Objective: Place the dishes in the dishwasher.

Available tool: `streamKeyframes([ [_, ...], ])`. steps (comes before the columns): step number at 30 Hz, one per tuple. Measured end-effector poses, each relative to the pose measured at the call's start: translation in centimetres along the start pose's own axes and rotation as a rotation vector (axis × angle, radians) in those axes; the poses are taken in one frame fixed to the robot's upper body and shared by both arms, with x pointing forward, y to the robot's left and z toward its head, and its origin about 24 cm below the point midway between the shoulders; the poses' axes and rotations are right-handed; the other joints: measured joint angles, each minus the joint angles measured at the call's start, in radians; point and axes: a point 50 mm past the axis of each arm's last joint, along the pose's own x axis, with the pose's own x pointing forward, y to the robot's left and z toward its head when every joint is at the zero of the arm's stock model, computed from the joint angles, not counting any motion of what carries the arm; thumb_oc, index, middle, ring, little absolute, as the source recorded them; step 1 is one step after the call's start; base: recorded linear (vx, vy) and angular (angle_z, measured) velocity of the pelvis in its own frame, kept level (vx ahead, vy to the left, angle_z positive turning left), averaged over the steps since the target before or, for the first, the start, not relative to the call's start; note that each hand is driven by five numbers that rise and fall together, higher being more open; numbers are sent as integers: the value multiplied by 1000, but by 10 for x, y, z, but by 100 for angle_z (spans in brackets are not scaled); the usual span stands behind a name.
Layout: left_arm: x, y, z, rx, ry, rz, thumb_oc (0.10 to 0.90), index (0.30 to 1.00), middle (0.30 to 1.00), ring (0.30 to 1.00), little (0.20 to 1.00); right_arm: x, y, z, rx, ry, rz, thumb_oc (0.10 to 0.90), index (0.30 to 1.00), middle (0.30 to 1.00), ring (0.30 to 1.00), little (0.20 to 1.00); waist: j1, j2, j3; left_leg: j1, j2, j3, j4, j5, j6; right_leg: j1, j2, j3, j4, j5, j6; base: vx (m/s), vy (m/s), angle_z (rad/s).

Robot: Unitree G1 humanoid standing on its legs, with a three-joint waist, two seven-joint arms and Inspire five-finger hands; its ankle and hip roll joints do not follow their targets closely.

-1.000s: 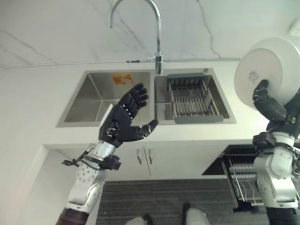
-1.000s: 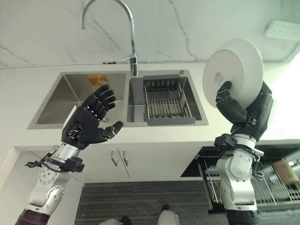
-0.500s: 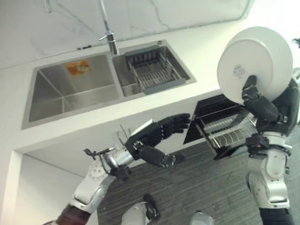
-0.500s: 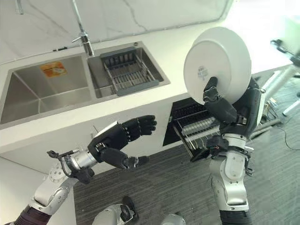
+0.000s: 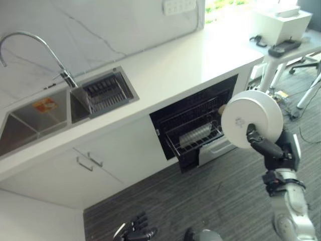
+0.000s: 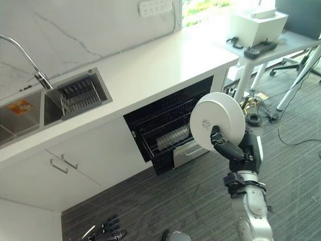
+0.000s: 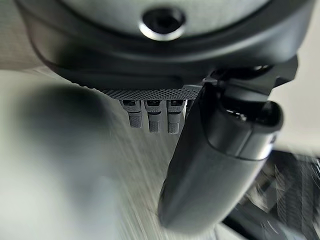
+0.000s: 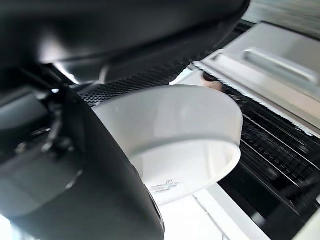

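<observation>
the right hand [image 5: 268, 149] holds a round white ceramic bowl [image 5: 252, 119] upright, thumb across its base, before the open black dishwasher [image 5: 195, 125]. the left hand [image 5: 135, 233] hangs low, fingers relaxed.

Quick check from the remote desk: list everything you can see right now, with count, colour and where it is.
Bowl: one, white, held up in the right hand, in front of the dishwasher.
Dishwasher: one, black, open under the counter, wire rack pulled out.
Dishes in the rack: a pale row; count unclear.
Sink: one, steel, two basins, set in the counter.
Drainer basket: one, grey, in the basin nearer the dishwasher.
Tap: one, chrome, behind the sink.
Counter: one, white.
Side table: one, white, carrying a white box and dark items.
Left hand: dark, low above the floor, fingers relaxed.
Right hand: dark, gripping the bowl.
</observation>
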Motion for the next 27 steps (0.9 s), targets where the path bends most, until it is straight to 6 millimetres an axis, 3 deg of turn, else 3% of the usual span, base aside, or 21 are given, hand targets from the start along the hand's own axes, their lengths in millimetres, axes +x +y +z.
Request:
streamKeyframes([
  [1, 1, 17, -4, -69, 26, 141, 800, 900, 900, 900, 900, -2, 5, -8, 53, 16, -57, 400, 300, 300, 300, 300, -2, -70, 4, -53, -33, -32, 139, -62, -74, 45, -128, 54, -105, -32, -4, 216, 90, 19],
  [2, 9, 22, -1, -152, 53, 245, 800, 900, 900, 900, 900, -3, 9, -15, 60, 52, -67, 400, 300, 300, 300, 300, 24, -61, 24, -89, -5, -27, 214, -102, -116, 78, -63, 63, -140, 4, -162, 275, 168, 25],
  [3, 12, 25, 8, -86, 58, 260, 800, 900, 900, 900, 900, -1, 18, -18, 47, 73, -27, 400, 300, 300, 300, 300, 43, -74, 29, -110, -40, -31, 164, -118, -87, 82, -53, 70, -199, 45, -162, 202, 193, -57],
  [4, 17, 25, 19, -23, 57, 261, 800, 900, 900, 900, 900, 3, 31, -16, 26, 70, 57, 400, 300, 300, 300, 300, 81, -81, 29, -131, -75, -21, 59, -113, -39, 93, -15, 101, -306, 87, -132, 227, 242, -129],
  [5, 17, 29, 18, 48, 90, 273, 800, 900, 900, 900, 900, 5, 40, -11, -1, 48, 126, 400, 300, 300, 300, 300, 105, -84, 30, -81, -66, -6, -79, -55, -10, 109, -24, 20, -292, 49, -117, 246, 243, -135],
  [6, 15, 35, 21, 58, 87, 301, 800, 900, 900, 900, 900, 4, 40, -6, -16, 33, 142, 400, 300, 300, 300, 300, 97, -119, 44, -57, -66, -6, -39, -19, -2, 122, -19, 16, -281, 90, -165, 261, 264, -89],
  [7, 13, 44, 21, 123, 116, 320, 800, 900, 900, 900, 900, 6, 38, 4, -57, 12, 179, 400, 300, 300, 300, 300, 74, -136, 39, -71, -68, -13, 35, -56, 13, 135, -12, 11, -300, 85, -154, 255, 243, -47],
  [8, 12, 46, 17, 128, 144, 326, 800, 900, 900, 900, 900, 7, 39, 17, -84, -29, 219, 400, 300, 300, 300, 300, 66, -132, 33, -70, -77, 7, 77, -97, 42, 145, -7, 6, -321, 81, -120, 228, 224, -51],
  [9, 10, 42, 7, 118, 189, 319, 800, 900, 900, 900, 900, 9, 40, 33, -108, -88, 251, 400, 300, 300, 300, 300, 40, -98, 19, -64, -45, 0, 45, -106, 70, 117, 13, -25, -255, 44, -112, 201, 196, -53],
  [10, 5, 55, 10, 110, 178, 360, 800, 900, 900, 900, 900, 10, 41, 39, -108, -122, 249, 400, 300, 300, 300, 300, 27, -152, 16, -84, -64, 10, 95, -130, 78, 111, -46, -1, -130, 3, -95, 156, 166, -16],
  [11, 3, 63, 14, 135, 185, 374, 800, 900, 900, 900, 900, 11, 38, 42, -116, -136, 232, 400, 300, 300, 300, 300, 18, -173, 14, -88, -67, 2, 139, -144, 65, 156, -36, 5, -184, -6, -141, 112, 170, 8],
  [12, 3, 63, 13, 153, 201, 366, 800, 900, 900, 900, 900, 11, 35, 42, -123, -137, 216, 400, 300, 300, 300, 300, 22, -164, 7, -92, -57, -9, 159, -149, 56, 183, -20, -3, -231, 21, -147, 78, 123, 17],
  [13, 5, 57, 11, 170, 214, 327, 800, 900, 900, 900, 900, 13, 34, 45, -122, -153, 207, 400, 300, 300, 300, 300, 20, -153, 1, -106, -59, -9, 178, -162, 63, 198, -12, -16, -249, 41, -96, 74, 163, 10],
  [14, 7, 52, 10, 178, 219, 303, 800, 900, 900, 900, 900, 14, 35, 48, -121, -167, 210, 400, 300, 300, 300, 300, 19, -134, 1, -115, -57, -13, 149, -150, 106, 170, -16, -14, -193, 46, -65, 37, 95, 0],
  [15, 8, 50, 10, 201, 222, 288, 800, 900, 900, 900, 900, 14, 37, 46, -110, -165, 212, 400, 300, 300, 300, 300, 25, -132, 0, -118, -50, 2, 152, -145, 126, 131, -33, -12, -117, 45, -40, 69, 66, -4],
  [17, 10, 50, 16, 238, 213, 273, 800, 900, 900, 900, 900, 11, 44, 42, -117, -155, 241, 400, 300, 300, 300, 300, 25, -133, 3, -124, -76, -5, 156, -148, 137, 25, -87, 34, 63, 56, -30, 85, -119, 5],
  [20, 12, 47, 18, 243, 207, 249, 800, 900, 900, 900, 900, 7, 51, 35, -186, -144, 290, 400, 300, 300, 300, 300, 33, -107, 7, -115, -97, -25, 115, -130, 129, 66, -146, 57, -193, 65, -46, 176, -352, 22],
  [22, 16, 47, 24, 221, 210, 239, 800, 900, 900, 900, 900, 7, 47, 38, -259, -168, 296, 400, 300, 300, 300, 300, 24, -108, 11, -123, -144, -70, 96, -123, 136, 91, -216, 124, -381, 103, 0, 159, -323, 55],
  [24, 17, 45, 24, 239, 217, 223, 800, 900, 900, 900, 900, 6, 44, 39, -283, -173, 293, 400, 300, 300, 300, 300, 9, -118, 19, -108, -169, -79, 82, -101, 165, 82, -267, 146, -398, 154, 7, 215, -365, 57],
  [26, 16, 45, 24, 234, 213, 222, 800, 900, 900, 900, 900, 2, 42, 36, -327, -184, 280, 400, 300, 300, 300, 300, -6, -114, 26, -100, -180, -154, 79, -107, 141, 49, -224, 239, -336, 160, 27, 122, -270, 82],
  [27, 16, 47, 28, 229, 203, 229, 800, 900, 900, 900, 900, 3, 42, 37, -365, -195, 289, 400, 300, 300, 300, 300, -5, -147, 33, -81, -195, -168, 54, -84, 129, 48, -215, 229, -336, 164, 21, 176, -486, 82],
])
